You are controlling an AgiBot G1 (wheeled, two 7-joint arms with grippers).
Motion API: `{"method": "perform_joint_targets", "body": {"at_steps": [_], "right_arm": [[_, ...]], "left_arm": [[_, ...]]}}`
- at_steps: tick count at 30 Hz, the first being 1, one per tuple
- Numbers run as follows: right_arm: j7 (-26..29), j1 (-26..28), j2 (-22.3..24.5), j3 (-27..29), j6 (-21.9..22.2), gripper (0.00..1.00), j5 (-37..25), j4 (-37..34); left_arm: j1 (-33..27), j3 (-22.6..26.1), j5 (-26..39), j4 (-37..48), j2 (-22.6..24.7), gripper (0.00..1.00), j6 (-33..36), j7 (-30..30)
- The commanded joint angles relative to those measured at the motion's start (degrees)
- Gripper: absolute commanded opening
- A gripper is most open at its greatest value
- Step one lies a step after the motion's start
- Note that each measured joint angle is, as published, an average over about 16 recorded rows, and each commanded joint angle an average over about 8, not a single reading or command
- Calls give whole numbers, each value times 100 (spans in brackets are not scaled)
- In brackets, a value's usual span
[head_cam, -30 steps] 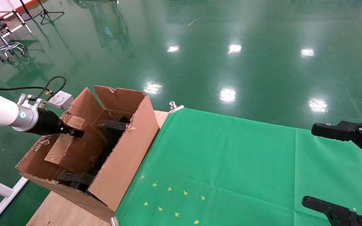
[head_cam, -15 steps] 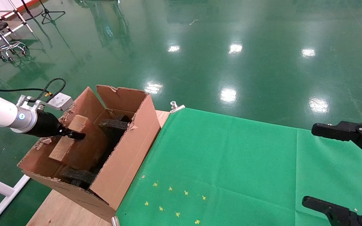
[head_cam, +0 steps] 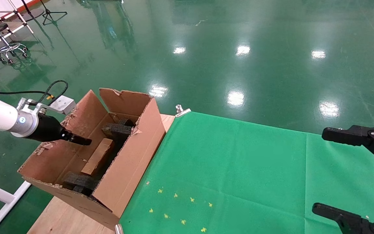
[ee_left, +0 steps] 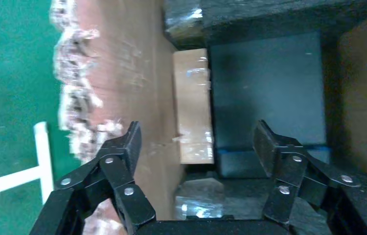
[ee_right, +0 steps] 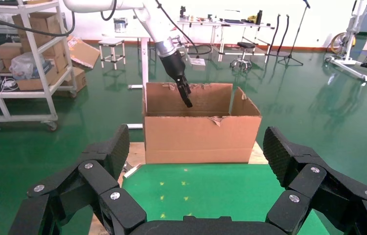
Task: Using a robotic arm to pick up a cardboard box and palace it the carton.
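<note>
Left end effector (ee_left: 197,147) hangs wide open and empty over the carton (head_cam: 131,156) — the cardboard box (ee_left: 193,105) lies below it, wedged between foam blocks (head_cam: 117,129).

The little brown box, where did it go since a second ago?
The cardboard box was up at the left gripper a second ago, tilted inside the carton. Now it has dropped and lies on the carton's floor between the black foam blocks. The left gripper has let go and hangs open above it. The carton, green cloth and right gripper stayed put.
</note>
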Motion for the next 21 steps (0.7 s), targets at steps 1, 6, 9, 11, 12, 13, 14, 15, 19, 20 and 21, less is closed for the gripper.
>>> {"method": "perform_joint_targets", "body": {"at_steps": [1, 6, 9, 11, 12, 13, 14, 15, 19, 20, 21], "right_arm": [[0, 0, 0, 0, 0, 100, 0, 0], [-1, 0, 0, -1, 0, 100, 0, -1], [-1, 0, 1, -1, 1, 100, 1, -1], [-1, 0, 1, -1, 2, 100, 1, -2], [-1, 0, 1, 0, 2, 100, 1, -2], [-1, 0, 1, 0, 3, 100, 1, -3], [-2, 0, 1, 0, 3, 100, 1, -3], [-1, 0, 1, 0, 2, 100, 1, -3], [-1, 0, 1, -1, 2, 100, 1, -3], [-1, 0, 1, -1, 2, 100, 1, -3], [-1, 0, 1, -1, 2, 100, 1, -3]], "left_arm": [[-73, -39, -61, -58, -16, 100, 88, 34], [-250, -244, -432, -483, -166, 100, 523, 59], [-288, -314, -573, -679, -220, 100, 678, 7], [-301, -331, -613, -760, -235, 100, 731, -21], [-306, -335, -623, -778, -239, 100, 745, -26], [-309, -338, -633, -798, -244, 100, 760, -33], [-313, -343, -643, -823, -249, 100, 776, -40], [-308, -339, -634, -818, -247, 100, 768, -36], [-271, -354, -650, -819, -244, 100, 761, -11], [-246, -372, -676, -839, -245, 100, 766, 7], [-214, -395, -712, -870, -247, 100, 774, 28]]}}
